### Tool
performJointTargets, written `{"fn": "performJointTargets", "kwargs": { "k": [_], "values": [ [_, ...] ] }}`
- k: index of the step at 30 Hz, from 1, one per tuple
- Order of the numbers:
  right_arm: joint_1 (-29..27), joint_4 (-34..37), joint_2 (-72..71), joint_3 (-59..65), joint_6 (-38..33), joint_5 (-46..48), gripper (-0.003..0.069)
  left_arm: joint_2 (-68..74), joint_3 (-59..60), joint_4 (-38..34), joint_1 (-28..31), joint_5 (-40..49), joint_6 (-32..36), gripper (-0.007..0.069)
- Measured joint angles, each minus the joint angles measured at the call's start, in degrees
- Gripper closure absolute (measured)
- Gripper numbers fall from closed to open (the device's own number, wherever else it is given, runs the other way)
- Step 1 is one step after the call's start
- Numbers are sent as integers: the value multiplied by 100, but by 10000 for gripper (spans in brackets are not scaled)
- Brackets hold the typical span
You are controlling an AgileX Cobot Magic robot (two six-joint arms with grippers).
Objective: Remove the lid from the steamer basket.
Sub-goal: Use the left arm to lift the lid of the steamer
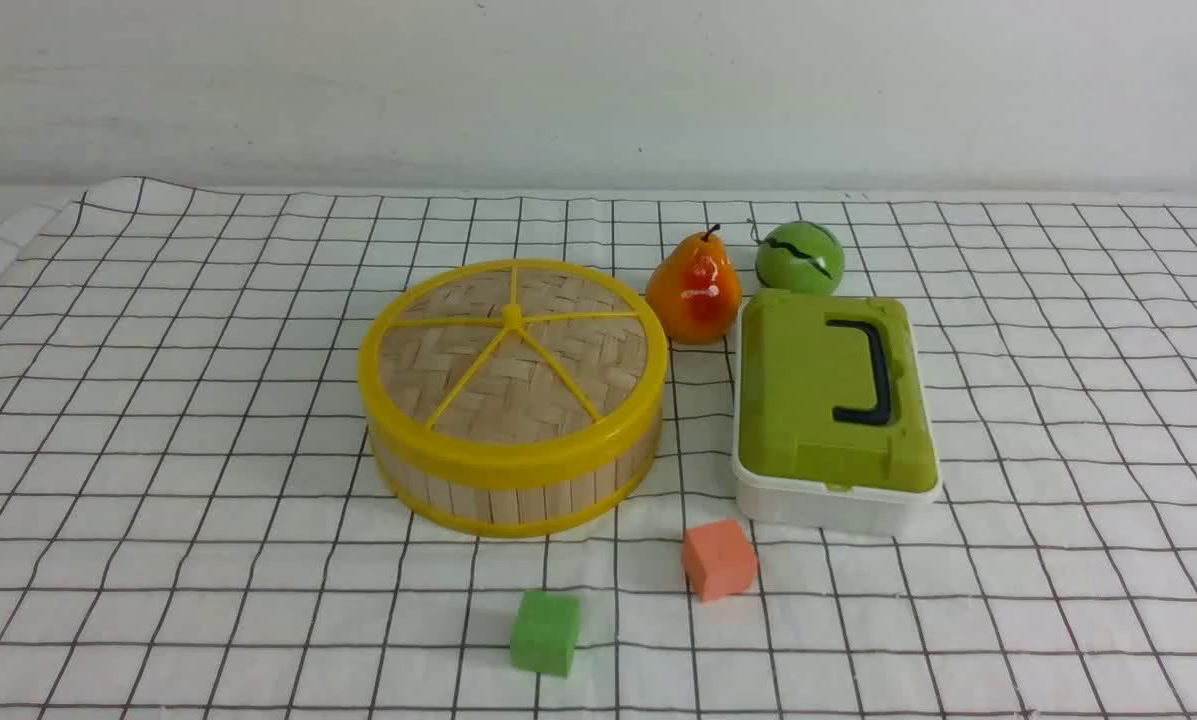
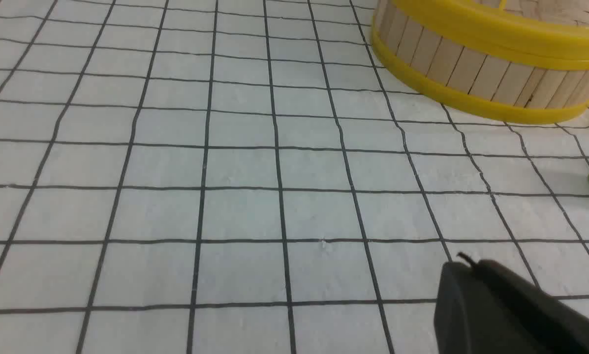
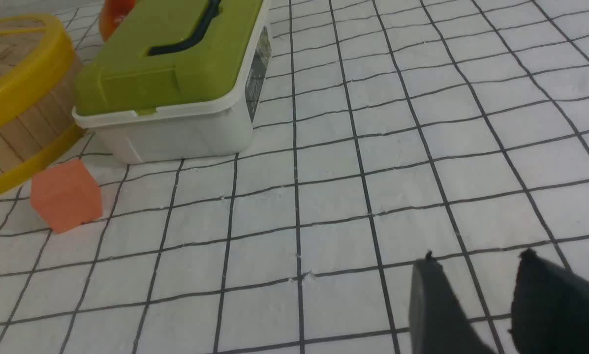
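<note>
The left gripper (image 2: 464,263) is clenched, fingertips together, with nothing between them. It is well apart from the steamer basket (image 1: 523,500), which stands upright on the grid-patterned cloth (image 1: 158,560), left of centre in the front view. The basket lies ahead of this gripper and to its right. The lid (image 1: 458,375) is seated flat on the basket. Being round, it presents no long axis; the usable references are its raised hub (image 1: 513,318), at the centre, and its yellow rim (image 1: 518,465). The left arm is judged the nearer one and the likely choice. The coming move calls for opening the jaws, then a forward and rightward approach to the hub or rim.

To the right of the basket, the pear (image 1: 695,290) is close to the lid's far right edge and could be disturbed by a wide lift. The green-topped box (image 1: 833,400) stands beyond a narrow gap. The right gripper (image 3: 474,260) is released, fingertips apart, with nothing between them; from it, the lid lies ahead and to the left, past the box.

Visibility limits: neither gripper appears in the front view. Both wrist views cut off the lid and omit its hub. The joint between lid and basket is concealed by the overhanging rim, so tightness of fit cannot be determined.
</note>
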Motion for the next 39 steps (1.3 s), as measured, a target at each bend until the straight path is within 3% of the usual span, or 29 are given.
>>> {"fn": "performJointTargets", "kwargs": {
  "k": [39],
  "values": [
    [0, 0, 0, 0, 0, 0, 419, 0, 0, 0, 0, 0, 0, 605]
  ]
}}
